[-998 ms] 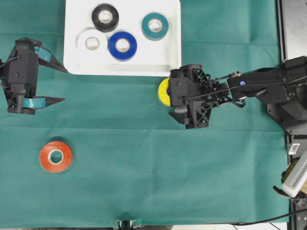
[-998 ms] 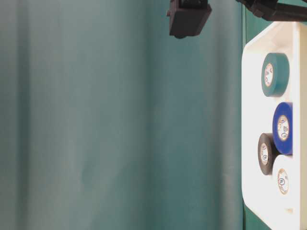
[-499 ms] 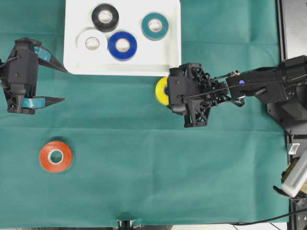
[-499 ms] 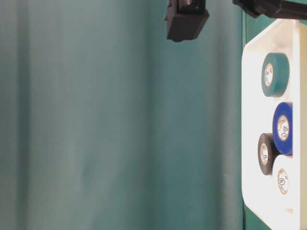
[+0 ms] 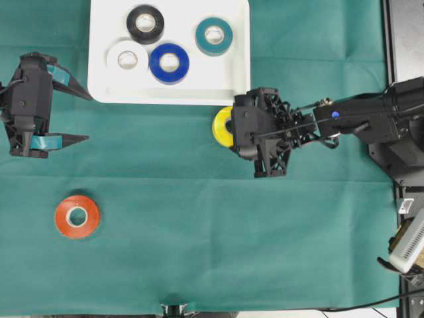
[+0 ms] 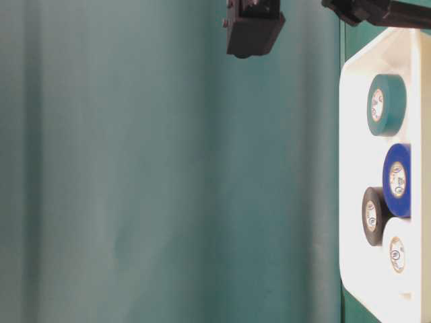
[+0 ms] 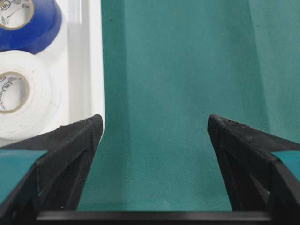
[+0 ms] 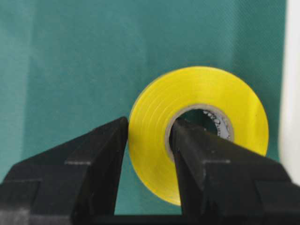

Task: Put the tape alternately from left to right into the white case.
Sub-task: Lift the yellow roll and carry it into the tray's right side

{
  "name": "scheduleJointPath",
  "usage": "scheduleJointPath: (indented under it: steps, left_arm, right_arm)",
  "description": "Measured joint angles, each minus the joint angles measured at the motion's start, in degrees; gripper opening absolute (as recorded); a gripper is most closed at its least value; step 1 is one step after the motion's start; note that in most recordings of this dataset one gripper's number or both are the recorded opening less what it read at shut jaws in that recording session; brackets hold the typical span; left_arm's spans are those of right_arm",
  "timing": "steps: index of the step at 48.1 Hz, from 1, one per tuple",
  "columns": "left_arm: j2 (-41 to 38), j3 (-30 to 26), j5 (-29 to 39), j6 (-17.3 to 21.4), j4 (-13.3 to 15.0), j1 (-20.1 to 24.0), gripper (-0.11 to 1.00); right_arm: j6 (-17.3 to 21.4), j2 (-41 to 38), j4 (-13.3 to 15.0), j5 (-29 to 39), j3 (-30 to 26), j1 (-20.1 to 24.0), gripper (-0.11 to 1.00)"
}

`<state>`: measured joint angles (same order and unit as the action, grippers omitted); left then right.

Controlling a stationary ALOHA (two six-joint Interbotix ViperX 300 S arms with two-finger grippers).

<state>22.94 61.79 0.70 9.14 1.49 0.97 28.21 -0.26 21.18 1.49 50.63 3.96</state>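
Four rolls are shown lying in the white case (image 5: 99,86): the black roll (image 5: 145,24), white roll (image 5: 127,59), blue roll (image 5: 169,62) and teal roll (image 5: 214,36). The yellow roll (image 5: 222,126) is seen just below the case's lower right corner, clamped through its wall by the right gripper (image 8: 147,140), one jaw outside and one inside the core. A second earlier these jaws stood apart around the roll; they have since been closed, and the roll has been shifted slightly to the left. The grasp is judged complete, with transfer into the case remaining. The left gripper (image 7: 152,131) is held with jaws wide apart, empty, beside the case. The red roll (image 5: 77,216) is left on the desk (image 5: 218,252).
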Motion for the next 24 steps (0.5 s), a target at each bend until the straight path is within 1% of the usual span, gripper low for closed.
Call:
scheduleJointPath:
  steps: [14,24]
  left_arm:
    - [0.0,-0.1,0.0,-0.1,0.0,0.0,0.98]
    - [0.0,-0.1,0.0,0.0,0.0,0.0,0.98]
  right_arm:
    - [0.0,1.5,0.0,0.1,-1.4,4.6,0.04]
    - [0.1,1.8,0.0,0.7,-2.4,5.7,0.03]
